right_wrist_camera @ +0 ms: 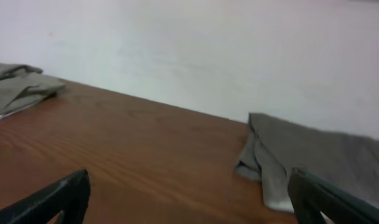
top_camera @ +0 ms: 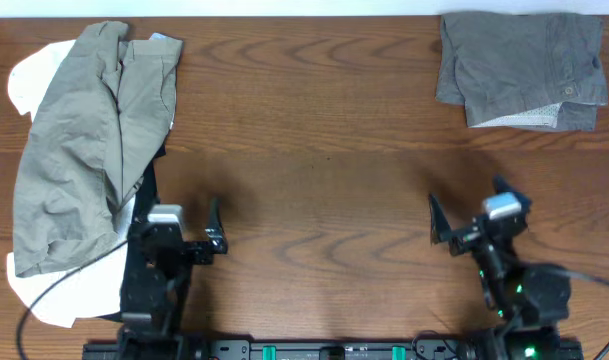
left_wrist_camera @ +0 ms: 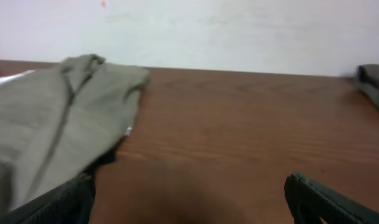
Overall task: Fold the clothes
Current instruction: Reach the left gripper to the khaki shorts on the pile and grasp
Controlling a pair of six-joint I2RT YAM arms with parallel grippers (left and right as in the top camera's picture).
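Left claw (top_camera: 180, 208), wide open and empty, is my nearer one to the shorts (top_camera: 74, 160), which lie just beside it along the table's (top_camera: 314, 120) left edge, long axis running front to back.

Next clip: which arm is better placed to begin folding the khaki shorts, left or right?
Probably the left. The khaki shorts lie spread at the left side of the table, right beside the open left pincer. The right pincer, also open, sits across the table near the folded grey shorts.
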